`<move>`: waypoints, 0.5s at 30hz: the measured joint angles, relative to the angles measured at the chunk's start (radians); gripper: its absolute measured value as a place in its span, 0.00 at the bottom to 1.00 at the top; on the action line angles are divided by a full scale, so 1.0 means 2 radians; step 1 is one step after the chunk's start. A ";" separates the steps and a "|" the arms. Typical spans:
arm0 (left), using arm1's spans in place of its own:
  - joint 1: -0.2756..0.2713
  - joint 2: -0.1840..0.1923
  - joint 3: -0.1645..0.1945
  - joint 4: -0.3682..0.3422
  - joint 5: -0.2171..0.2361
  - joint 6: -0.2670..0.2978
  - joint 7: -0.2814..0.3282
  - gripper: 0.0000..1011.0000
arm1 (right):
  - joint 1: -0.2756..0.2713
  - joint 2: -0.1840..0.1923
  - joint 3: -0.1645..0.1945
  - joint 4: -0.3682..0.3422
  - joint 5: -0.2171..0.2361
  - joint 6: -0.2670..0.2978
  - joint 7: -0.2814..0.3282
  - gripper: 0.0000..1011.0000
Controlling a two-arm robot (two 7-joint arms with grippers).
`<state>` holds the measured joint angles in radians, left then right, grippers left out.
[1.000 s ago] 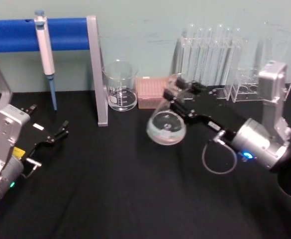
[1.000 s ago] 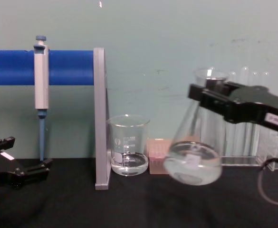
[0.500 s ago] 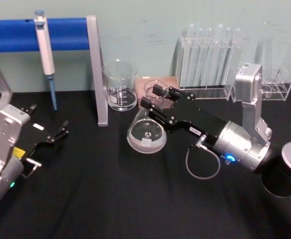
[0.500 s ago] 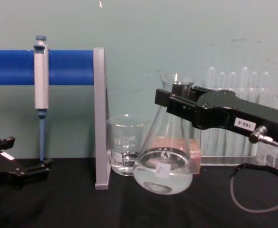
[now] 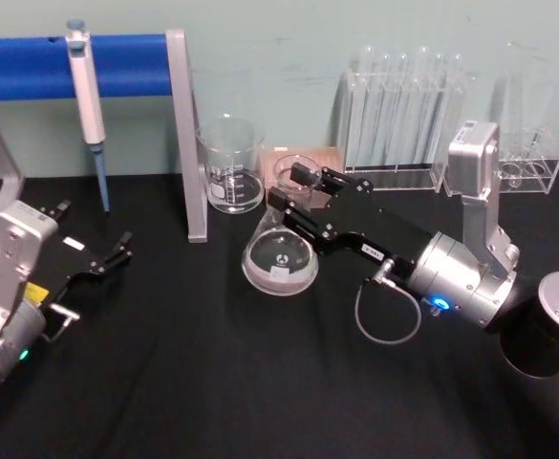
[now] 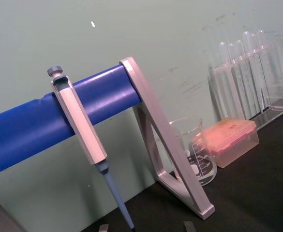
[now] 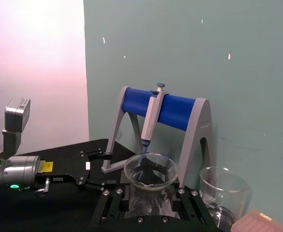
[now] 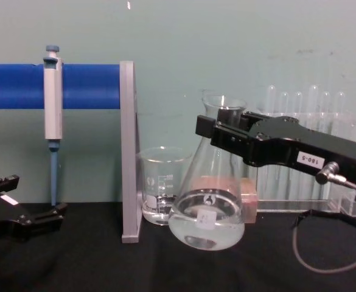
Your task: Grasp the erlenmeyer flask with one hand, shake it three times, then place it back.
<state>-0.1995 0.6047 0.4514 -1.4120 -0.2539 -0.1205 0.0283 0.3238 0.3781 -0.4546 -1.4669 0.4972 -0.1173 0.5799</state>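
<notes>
Glass flask is clamped by the neck in my right hand, slightly tilted, held up clear of the table; left hand sits open, empty.

Right hand — blocky black body, two short jaws, small silver screws on the jaw faces, white label printed 180-5. Behind it sits a silver barrel wrist with a blue light, a grey cable off a metal plug and a boxy silver housing. Left hand — same black, thin fingers, white tag. Its silver wrist block has a yellow sticker and a green light.
</notes>
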 joint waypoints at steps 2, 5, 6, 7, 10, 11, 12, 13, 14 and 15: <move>0.000 0.000 0.000 0.000 0.000 0.000 0.000 0.99 | 0.001 0.000 -0.001 0.001 0.001 0.000 0.000 0.45; 0.000 0.000 0.000 0.000 0.000 0.000 0.000 0.99 | 0.003 0.000 -0.001 0.002 0.001 -0.001 0.000 0.45; 0.000 0.000 0.000 0.000 0.000 0.000 0.000 0.99 | 0.003 0.001 -0.002 0.003 0.001 -0.001 0.001 0.45; 0.000 0.000 0.000 0.000 0.000 0.000 0.000 0.99 | 0.003 0.001 -0.002 0.003 0.001 -0.002 0.001 0.45; 0.000 0.000 0.000 0.000 0.000 0.000 0.000 0.99 | 0.005 0.001 -0.003 0.005 0.002 -0.002 0.001 0.45; 0.000 0.000 0.000 0.000 0.000 0.000 0.000 0.99 | 0.005 0.001 -0.003 0.006 0.002 -0.002 0.001 0.45; 0.000 0.000 0.000 0.000 0.000 0.000 0.000 0.99 | 0.005 0.001 -0.004 0.006 0.002 -0.002 0.001 0.45; 0.000 0.000 0.000 0.000 0.000 0.000 0.000 0.99 | 0.005 0.001 -0.004 0.006 0.002 -0.002 0.001 0.45; 0.000 0.000 0.000 0.000 0.000 0.000 0.000 0.99 | 0.005 0.001 -0.004 0.007 0.002 -0.002 0.001 0.45; 0.000 0.000 0.000 0.000 0.000 0.000 0.000 0.99 | 0.005 0.001 -0.005 0.007 0.002 -0.002 0.001 0.45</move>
<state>-0.1996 0.6047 0.4514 -1.4120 -0.2539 -0.1205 0.0283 0.3346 0.3809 -0.4636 -1.4525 0.5008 -0.1215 0.5823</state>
